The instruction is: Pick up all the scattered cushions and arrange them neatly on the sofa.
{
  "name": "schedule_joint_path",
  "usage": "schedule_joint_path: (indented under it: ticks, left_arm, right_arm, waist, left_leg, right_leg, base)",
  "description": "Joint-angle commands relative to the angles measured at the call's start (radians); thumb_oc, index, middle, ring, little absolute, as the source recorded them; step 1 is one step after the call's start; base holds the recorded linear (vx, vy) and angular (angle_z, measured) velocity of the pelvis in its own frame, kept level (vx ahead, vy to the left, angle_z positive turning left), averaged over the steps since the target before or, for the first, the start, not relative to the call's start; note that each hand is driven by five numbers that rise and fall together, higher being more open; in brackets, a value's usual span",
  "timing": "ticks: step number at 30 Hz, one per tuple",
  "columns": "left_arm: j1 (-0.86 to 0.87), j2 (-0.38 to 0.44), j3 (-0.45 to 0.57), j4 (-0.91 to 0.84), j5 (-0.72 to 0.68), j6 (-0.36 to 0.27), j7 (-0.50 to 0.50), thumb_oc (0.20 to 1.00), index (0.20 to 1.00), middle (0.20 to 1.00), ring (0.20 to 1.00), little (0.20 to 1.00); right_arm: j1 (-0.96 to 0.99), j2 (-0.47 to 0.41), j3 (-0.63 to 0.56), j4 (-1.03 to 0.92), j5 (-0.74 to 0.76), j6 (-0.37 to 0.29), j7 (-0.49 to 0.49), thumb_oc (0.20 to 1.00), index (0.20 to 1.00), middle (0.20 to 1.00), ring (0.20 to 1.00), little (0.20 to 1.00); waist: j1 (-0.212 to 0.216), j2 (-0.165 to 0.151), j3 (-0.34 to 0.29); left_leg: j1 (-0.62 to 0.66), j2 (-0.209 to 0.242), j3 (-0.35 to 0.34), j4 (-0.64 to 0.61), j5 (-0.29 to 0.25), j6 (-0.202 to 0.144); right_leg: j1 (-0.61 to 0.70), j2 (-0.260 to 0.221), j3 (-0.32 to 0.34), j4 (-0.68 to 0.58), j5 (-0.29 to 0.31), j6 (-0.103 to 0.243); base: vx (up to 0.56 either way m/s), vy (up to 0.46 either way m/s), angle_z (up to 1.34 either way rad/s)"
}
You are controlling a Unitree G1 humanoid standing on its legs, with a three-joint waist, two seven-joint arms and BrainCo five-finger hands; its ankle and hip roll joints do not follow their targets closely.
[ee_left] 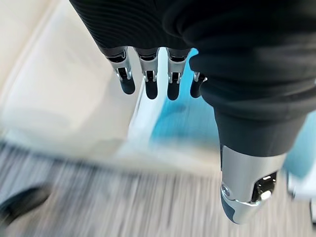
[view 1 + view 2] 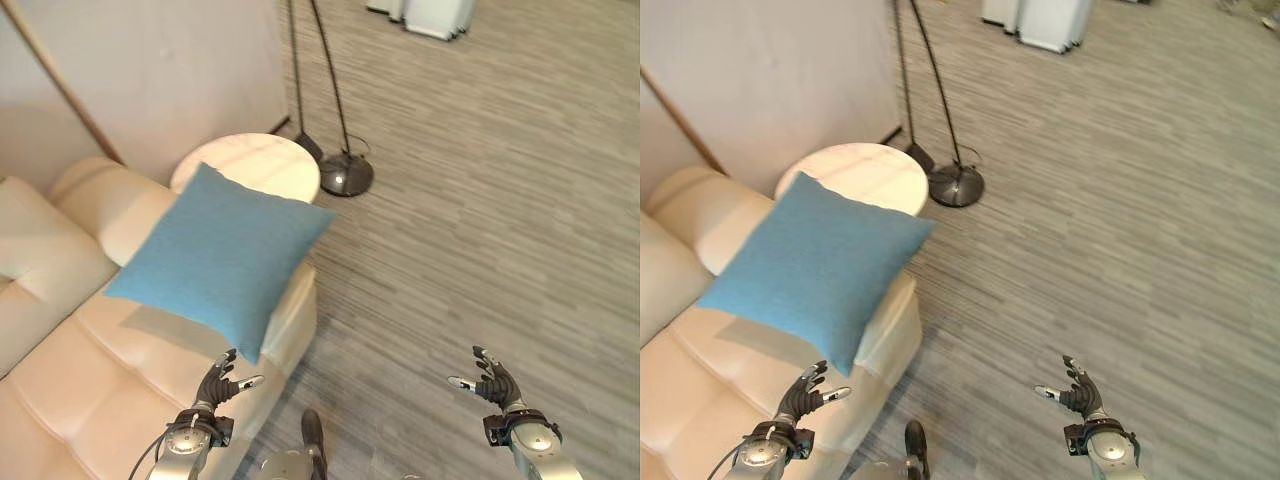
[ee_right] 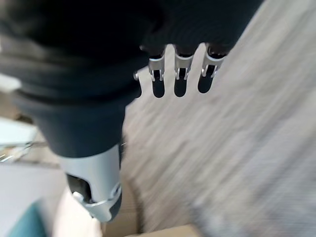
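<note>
One blue cushion (image 2: 222,259) sits tilted over the sofa (image 2: 90,380) arm end, so that's not done yet. Left hand (image 2: 218,384) and right hand (image 2: 493,381) hover with relaxed, empty fingers; no other cushions visible.

Sofa (image 2: 60,400) cut off by the left and bottom edges; its far end out of frame. Blue cushion (image 2: 220,258) hides part of the armrest and the near rim of the round side table (image 2: 270,160). Floor lamp (image 2: 345,172): poles run off the top edge. Left wrist view: floor smeared, dark shape at the corner unreadable.
</note>
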Motion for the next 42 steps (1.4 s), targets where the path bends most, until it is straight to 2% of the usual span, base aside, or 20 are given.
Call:
schedule_joint_path:
  ticks: [1, 2, 3, 4, 6, 8, 10, 12, 15, 18, 20, 21, 22, 24, 26, 29, 36, 39, 40, 42]
  left_arm:
    - [0.015, 0.052, 0.029, -0.035, -0.038, -0.04, 0.026, 1.0, 1.0, 1.0, 1.0, 1.0]
    - [0.017, 0.047, 0.028, -0.034, -0.043, -0.041, 0.027, 1.0, 1.0, 1.0, 1.0, 1.0]
    - [0.009, 0.034, 0.024, -0.01, -0.05, -0.043, 0.033, 1.0, 1.0, 1.0, 1.0, 1.0]
    - [0.009, 0.034, 0.024, -0.01, -0.05, -0.044, 0.033, 1.0, 1.0, 1.0, 1.0, 1.0]
    - [-0.014, 0.026, 0.02, -0.003, -0.042, -0.049, 0.033, 1.0, 1.0, 1.0, 1.0, 1.0]
    - [-0.022, 0.027, 0.018, -0.003, -0.036, -0.053, 0.032, 1.0, 1.0, 1.0, 1.0, 1.0]
    - [-0.026, 0.031, 0.015, 0.003, -0.036, -0.056, 0.028, 1.0, 1.0, 1.0, 1.0, 1.0]
    - [-0.024, 0.031, 0.016, 0.009, -0.036, -0.055, 0.027, 1.0, 1.0, 1.0, 1.0, 1.0]
    - [-0.021, 0.025, 0.024, 0.033, -0.051, -0.053, 0.028, 1.0, 1.0, 1.0, 1.0, 1.0]
    - [-0.018, 0.025, 0.027, 0.043, -0.06, -0.054, 0.027, 1.0, 1.0, 1.0, 1.0, 1.0]
    - [-0.032, 0.025, 0.026, 0.041, -0.068, -0.055, 0.026, 1.0, 1.0, 1.0, 1.0, 1.0]
    - [-0.045, 0.026, 0.02, 0.035, -0.069, -0.057, 0.025, 1.0, 1.0, 1.0, 1.0, 1.0]
    - [-0.045, 0.026, 0.02, 0.035, -0.069, -0.057, 0.025, 1.0, 1.0, 1.0, 1.0, 1.0]
    - [-0.058, 0.029, 0.012, 0.029, -0.064, -0.058, 0.021, 1.0, 1.0, 1.0, 1.0, 1.0]
    - [-0.059, 0.032, 0.008, 0.021, -0.056, -0.057, 0.012, 1.0, 1.0, 1.0, 1.0, 1.0]
    - [-0.058, 0.039, 0.01, 0.027, -0.041, -0.053, 0.005, 1.0, 1.0, 1.0, 1.0, 1.0]
    - [-0.073, 0.051, 0.034, 0.056, -0.084, -0.059, 0.035, 1.0, 1.0, 1.0, 1.0, 1.0]
    - [-0.137, 0.039, 0.022, 0.052, -0.192, -0.08, 0.073, 1.0, 1.0, 1.0, 1.0, 1.0]
    - [-0.258, 0.009, -0.061, 0.083, -0.289, -0.099, 0.097, 1.0, 1.0, 1.0, 1.0, 1.0]
    - [-0.304, -0.003, -0.105, 0.102, -0.307, -0.104, 0.103, 1.0, 1.0, 1.0, 1.0, 1.0]
  right_arm:
    - [-0.041, -0.009, -0.026, -0.013, -0.006, -0.037, -0.012, 1.0, 1.0, 1.0, 1.0, 1.0]
    - [-0.045, -0.013, -0.026, -0.014, -0.003, -0.037, -0.015, 1.0, 1.0, 1.0, 1.0, 1.0]
    - [-0.051, -0.017, -0.03, -0.014, 0.008, -0.04, -0.021, 1.0, 1.0, 1.0, 1.0, 1.0]
    - [-0.051, -0.017, -0.03, -0.014, 0.008, -0.04, -0.021, 1.0, 1.0, 1.0, 1.0, 1.0]
    - [-0.048, -0.027, -0.044, -0.012, 0.01, -0.036, -0.024, 1.0, 1.0, 1.0, 1.0, 1.0]
    - [-0.041, -0.032, -0.053, -0.01, 0.011, -0.036, -0.02, 1.0, 1.0, 1.0, 1.0, 1.0]
    - [-0.028, -0.035, -0.061, -0.013, 0.018, -0.038, -0.009, 1.0, 1.0, 1.0, 1.0, 1.0]
    - [-0.023, -0.035, -0.067, -0.012, 0.02, -0.04, -0.002, 1.0, 1.0, 1.0, 1.0, 1.0]
    - [-0.022, -0.035, -0.071, 0.007, 0.027, -0.04, 0.006, 1.0, 1.0, 1.0, 1.0, 1.0]
    - [-0.005, -0.049, -0.087, 0.002, 0.041, -0.048, 0.014, 1.0, 1.0, 1.0, 1.0, 1.0]
    - [0.001, -0.061, -0.096, 0.007, 0.041, -0.047, 0.014, 1.0, 1.0, 1.0, 1.0, 1.0]
    - [0.011, -0.072, -0.107, 0.01, 0.038, -0.047, 0.01, 1.0, 1.0, 1.0, 1.0, 1.0]
    - [0.011, -0.072, -0.107, 0.01, 0.038, -0.047, 0.01, 1.0, 1.0, 1.0, 1.0, 1.0]
    - [0.023, -0.081, -0.119, 0.017, 0.035, -0.042, 0.005, 1.0, 1.0, 1.0, 1.0, 1.0]
    - [0.023, -0.095, -0.125, 0.027, 0.026, -0.035, 0.002, 1.0, 1.0, 1.0, 1.0, 1.0]
    - [0.004, -0.128, -0.116, 0.027, -0.008, -0.027, -0.001, 1.0, 1.0, 1.0, 1.0, 1.0]
    - [-0.108, -0.255, -0.044, -0.019, -0.072, -0.025, -0.006, 1.0, 1.0, 1.0, 1.0, 1.0]
    - [-0.267, -0.336, 0.055, 0.016, -0.1, -0.009, -0.022, 1.0, 1.0, 1.0, 1.0, 1.0]
    - [-0.498, -0.34, 0.193, 0.139, -0.062, 0.019, -0.036, 1.0, 1.0, 1.0, 1.0, 1.0]
    - [-0.588, -0.314, 0.239, 0.21, -0.03, 0.025, -0.044, 1.0, 1.0, 1.0, 1.0, 1.0]
  waist:
    - [0.036, 0.009, 0.054]
    - [0.027, 0.013, 0.063]
    - [0.009, 0.006, 0.076]
    - [0.007, 0.006, 0.075]
    - [-0.02, 0.003, 0.089]
    - [-0.031, 0.002, 0.092]
    - [-0.035, -0.02, 0.082]
    - [-0.037, -0.03, 0.077]
    - [-0.045, -0.032, 0.049]
    - [-0.058, -0.023, 0.033]
    - [-0.07, -0.018, 0.029]
    - [-0.086, -0.014, 0.026]
    - [-0.086, -0.014, 0.025]
    - [-0.107, -0.007, 0.019]
    - [-0.116, -0.003, 0.006]
    - [-0.109, -0.002, -0.014]
    - [-0.064, -0.016, -0.013]
    - [-0.037, -0.025, 0.007]
    - [-0.024, -0.019, 0.05]
    - [-0.019, -0.016, 0.067]
  left_leg:
    - [0.027, 0.081, -0.03, 0.085, -0.11, -0.096]
    - [0.047, 0.072, -0.052, 0.084, -0.12, -0.099]
    - [0.093, 0.039, -0.109, 0.081, -0.145, -0.111]
    - [0.091, 0.039, -0.111, 0.081, -0.143, -0.111]
    - [0.13, 0.009, -0.21, 0.104, -0.188, -0.136]
    - [0.147, 0.0, -0.275, 0.124, -0.212, -0.149]
    - [0.161, -0.011, -0.32, 0.141, -0.238, -0.157]
    - [0.17, -0.006, -0.334, 0.148, -0.249, -0.162]
    - [0.198, 0.055, -0.346, 0.118, -0.23, -0.195]
    - [0.192, 0.123, -0.33, 0.083, -0.198, -0.229]
    - [0.175, 0.161, -0.285, 0.066, -0.179, -0.243]
    - [0.16, 0.2, -0.197, 0.052, -0.154, -0.255]
    - [0.16, 0.201, -0.197, 0.052, -0.154, -0.255]
    - [0.157, 0.241, -0.07, 0.038, -0.127, -0.262]
    - [0.155, 0.254, -0.007, 0.026, -0.105, -0.266]
    - [0.186, 0.25, 0.022, -0.012, -0.092, -0.269]
    - [0.208, 0.236, 0.009, -0.061, -0.087, -0.269]
    - [0.179, 0.232, 0.001, -0.082, -0.069, -0.272]
    - [0.088, 0.23, -0.019, -0.102, -0.026, -0.279]
    - [0.048, 0.23, -0.029, -0.108, -0.005, -0.283]
  right_leg:
    - [-0.025, 0.013, 0.006, -0.33, 0.252, 0.019]
    - [-0.04, 0.023, 0.0, -0.39, 0.253, 0.02]
    - [-0.084, 0.059, 0.03, -0.55, 0.288, 0.042]
    - [-0.083, 0.059, 0.027, -0.555, 0.292, 0.042]
    - [-0.135, 0.077, 0.106, -0.698, 0.342, 0.082]
    - [-0.161, 0.062, 0.136, -0.718, 0.369, 0.092]
    - [-0.143, 0.029, 0.14, -0.722, 0.392, 0.096]
    - [-0.129, 0.014, 0.128, -0.714, 0.408, 0.091]
    - [-0.098, 0.012, 0.093, -0.684, 0.41, 0.085]
    - [-0.068, 0.023, 0.051, -0.667, 0.377, 0.072]
    - [-0.058, 0.02, 0.016, -0.657, 0.351, 0.063]
    - [-0.043, 0.012, -0.018, -0.659, 0.33, 0.058]
    - [-0.043, 0.013, -0.018, -0.659, 0.33, 0.058]
    - [-0.022, 0.009, -0.05, -0.665, 0.31, 0.053]
    - [-0.007, 0.015, -0.062, -0.669, 0.301, 0.046]
    - [0.028, 0.028, -0.065, -0.682, 0.295, 0.044]
    - [0.04, 0.039, -0.054, -0.723, 0.307, 0.05]
    - [0.009, 0.043, -0.049, -0.735, 0.322, 0.054]
    - [-0.086, 0.045, -0.039, -0.726, 0.344, 0.052]
    - [-0.124, 0.047, -0.039, -0.718, 0.351, 0.05]
  base:
    - [0.24, -0.003, 0.96]
    - [0.39, -0.088, 0.8]
    - [0.34, -0.074, 0.88]
    - [0.38, -0.091, 1.29]
    - [0.44, -0.142, 1.4]
    - [0.39, -0.214, 1.49]
    - [0.26, -0.228, 1.67]
    - [0.19, -0.207, 1.4]
    - [0.23, -0.323, 0.87]
    - [0.11, -0.288, 0.65]
    - [0.04, -0.225, 0.7]
    - [0.02, -0.152, 0.72]
    - [0.01, -0.123, 0.81]
    - [0.03, -0.075, 0.77]
    - [0.09, -0.054, 0.57]
    - [0.16, -0.039, 0.18]
    - [0.07, -0.034, -0.04]
    - [-0.11, -0.083, -0.02]
    - [-0.25, -0.105, 0.09]
    - [-0.17, -0.084, 0.09]
